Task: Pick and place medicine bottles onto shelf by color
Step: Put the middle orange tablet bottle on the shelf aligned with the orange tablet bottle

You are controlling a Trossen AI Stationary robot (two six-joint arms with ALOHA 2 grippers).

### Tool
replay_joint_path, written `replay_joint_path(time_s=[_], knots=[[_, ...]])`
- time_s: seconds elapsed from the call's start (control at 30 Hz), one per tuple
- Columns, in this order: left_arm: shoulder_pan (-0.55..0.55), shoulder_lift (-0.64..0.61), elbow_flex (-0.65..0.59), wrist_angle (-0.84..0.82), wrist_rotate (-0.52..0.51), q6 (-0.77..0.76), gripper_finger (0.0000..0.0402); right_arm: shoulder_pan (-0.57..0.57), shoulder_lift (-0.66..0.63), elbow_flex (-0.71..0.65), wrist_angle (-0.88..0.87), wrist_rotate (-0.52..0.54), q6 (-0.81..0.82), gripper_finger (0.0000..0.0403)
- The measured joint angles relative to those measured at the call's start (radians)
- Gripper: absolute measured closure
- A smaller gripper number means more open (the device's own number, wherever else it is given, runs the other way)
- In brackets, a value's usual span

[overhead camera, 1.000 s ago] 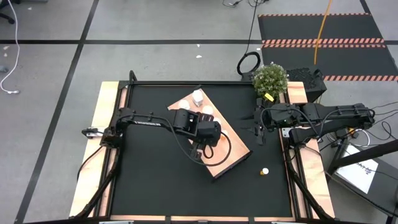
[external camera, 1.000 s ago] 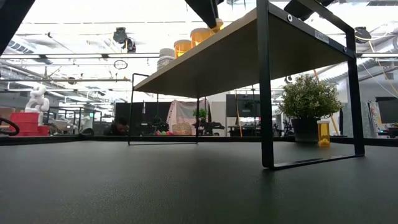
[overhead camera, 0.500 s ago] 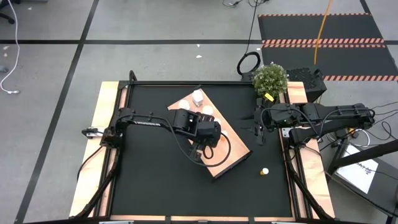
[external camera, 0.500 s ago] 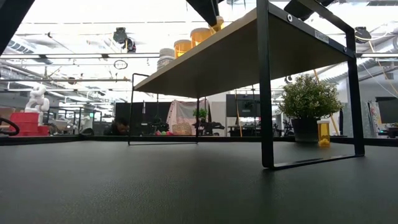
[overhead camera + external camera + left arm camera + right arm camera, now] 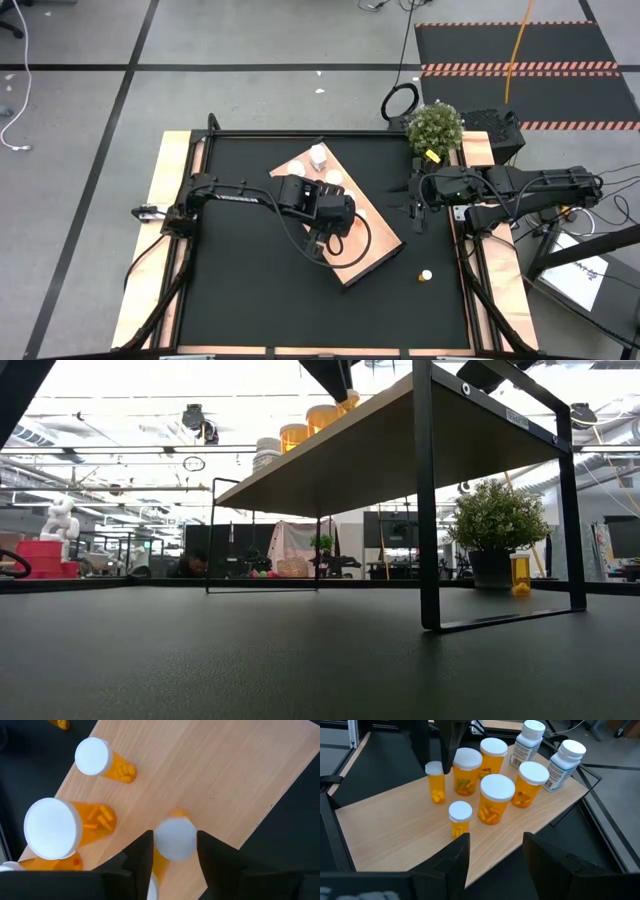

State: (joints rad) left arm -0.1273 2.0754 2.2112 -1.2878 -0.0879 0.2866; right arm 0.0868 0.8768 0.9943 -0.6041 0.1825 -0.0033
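Note:
The light-wood shelf (image 5: 385,242) stands mid-table on black legs (image 5: 428,500). On it stand several orange bottles with white caps (image 5: 495,797), two white bottles (image 5: 564,762) and a tiny orange bottle (image 5: 460,817). My left gripper (image 5: 333,238) (image 5: 175,855) is over the shelf, shut on another tiny orange bottle (image 5: 436,782). My right gripper (image 5: 495,855) (image 5: 418,210) hovers open to the right of the shelf and holds nothing. One small bottle (image 5: 426,274) lies on the black tabletop near the shelf's near corner. My left gripper holds the tiny orange bottle by its white cap (image 5: 175,837), pinched between the two fingers (image 5: 142,855). The fingers come from above, pointing down. The bottle stands upright with its base on the shelf board (image 5: 436,801).
A potted plant (image 5: 435,126) stands at the table's far right corner, with a yellow bottle (image 5: 520,573) beside it. Bare shelf board (image 5: 225,775) lies toward the near right end. Black tabletop (image 5: 250,290) spreads around the shelf.

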Motion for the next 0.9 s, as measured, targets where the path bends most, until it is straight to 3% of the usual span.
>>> replay_joint_path(time_s=[0.3,0.57,0.9], knots=[[-0.002,0.0,0.0,0.031,0.0,-0.007,0.0199,0.0,0.0,0.0,0.0,0.0,0.0,0.0225],[-0.027,0.0,0.0,0.051,-0.01,0.0,0.0208,0.0,0.0,0.0,0.0,0.0,0.0,0.0225],[-0.078,-0.012,0.0,-0.007,-0.147,0.002,0.02,0.0,0.0,0.0,0.0,0.0,0.0,0.0225]])
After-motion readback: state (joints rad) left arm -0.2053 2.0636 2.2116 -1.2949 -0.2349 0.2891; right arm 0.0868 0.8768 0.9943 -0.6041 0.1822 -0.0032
